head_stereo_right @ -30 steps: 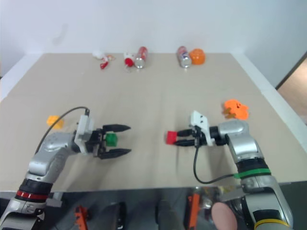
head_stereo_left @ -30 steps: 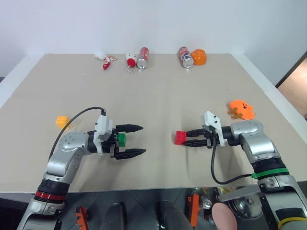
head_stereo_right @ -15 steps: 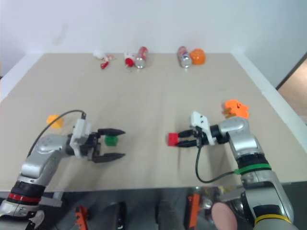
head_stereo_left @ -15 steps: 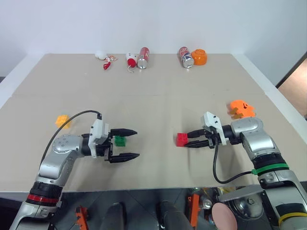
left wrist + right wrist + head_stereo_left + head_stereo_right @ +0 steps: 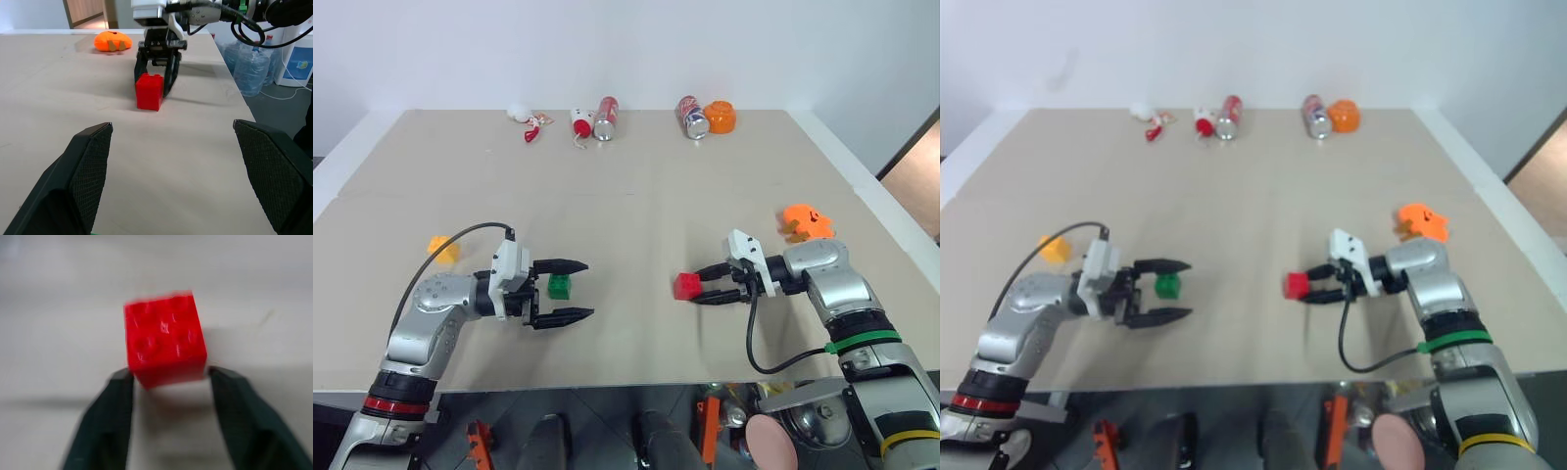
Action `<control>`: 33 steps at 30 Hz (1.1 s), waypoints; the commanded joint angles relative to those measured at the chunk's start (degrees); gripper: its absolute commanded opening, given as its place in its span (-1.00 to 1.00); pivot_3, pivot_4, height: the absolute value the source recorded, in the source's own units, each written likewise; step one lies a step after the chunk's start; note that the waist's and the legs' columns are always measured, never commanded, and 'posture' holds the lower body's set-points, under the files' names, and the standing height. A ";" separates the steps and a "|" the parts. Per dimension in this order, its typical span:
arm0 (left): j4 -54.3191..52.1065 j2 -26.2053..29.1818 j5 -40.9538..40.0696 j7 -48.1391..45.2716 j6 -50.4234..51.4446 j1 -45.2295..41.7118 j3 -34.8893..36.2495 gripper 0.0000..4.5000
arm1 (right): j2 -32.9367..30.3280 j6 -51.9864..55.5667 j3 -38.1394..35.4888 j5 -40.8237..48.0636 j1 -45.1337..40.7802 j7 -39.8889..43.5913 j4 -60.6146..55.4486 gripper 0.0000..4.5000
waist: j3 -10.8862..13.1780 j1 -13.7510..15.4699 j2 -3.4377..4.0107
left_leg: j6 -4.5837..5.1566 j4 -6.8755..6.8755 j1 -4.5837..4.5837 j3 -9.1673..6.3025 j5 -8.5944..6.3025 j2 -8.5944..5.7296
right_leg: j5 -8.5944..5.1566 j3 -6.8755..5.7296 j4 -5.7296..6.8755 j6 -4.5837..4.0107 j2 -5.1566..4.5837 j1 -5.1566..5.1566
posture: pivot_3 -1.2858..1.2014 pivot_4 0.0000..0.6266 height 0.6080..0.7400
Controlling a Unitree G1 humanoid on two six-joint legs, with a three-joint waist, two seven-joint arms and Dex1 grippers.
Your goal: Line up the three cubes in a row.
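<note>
Head views: left gripper point(image 5: 570, 290) is spread wide around the green cube point(image 5: 559, 286), not touching; yellow cube point(image 5: 440, 249) sits well apart, so the row isn't formed. Left wrist view: right gripper point(image 5: 155, 87) has the red cube point(image 5: 149, 91) at its fingertips. Right wrist view: fingers point(image 5: 115, 406) flank the cube's rear corners, contact unclear; pulling back could drag it.

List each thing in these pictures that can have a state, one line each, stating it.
Red studded plastic cube: on table, released.
Green studded plastic cube: on table, free.
Yellow-orange studded plastic cube: on table, apart.
Left gripper: open.
Right gripper: open.
Two drink cans: lying down.
</note>
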 commanded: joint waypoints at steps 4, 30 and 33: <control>-2.97 0.19 -1.67 0.64 0.95 -0.73 1.44 0.82 | -1.63 -0.86 -0.18 -0.99 -2.06 1.11 0.70 0.98 | 0.00 -0.02 0.00 | 0.00 0.00 0.03 -0.01 0.00 0.00 | 0.01 0.00 0.00 -0.01 0.02 -0.01 | 0.03 -0.52 1.00; 0.72 12.56 -2.57 -3.18 -0.82 7.38 14.51 0.82 | -0.31 13.48 -9.81 15.17 -13.87 0.16 -14.16 0.98 | 0.02 0.21 0.02 | -0.13 -0.18 -0.05 0.04 -0.09 0.22 | -0.01 -0.15 0.00 -0.17 0.04 -0.19 | 0.03 -0.52 1.00; 3.94 12.92 -0.81 -4.16 -3.81 7.83 14.46 0.82 | 1.36 17.95 -8.69 17.75 -10.45 -0.39 -20.99 0.98 | 0.05 0.27 0.07 | -0.15 -0.16 -0.25 0.11 -0.10 0.21 | -0.02 -0.16 0.00 -0.17 -0.04 -0.34 | 0.03 -0.52 1.00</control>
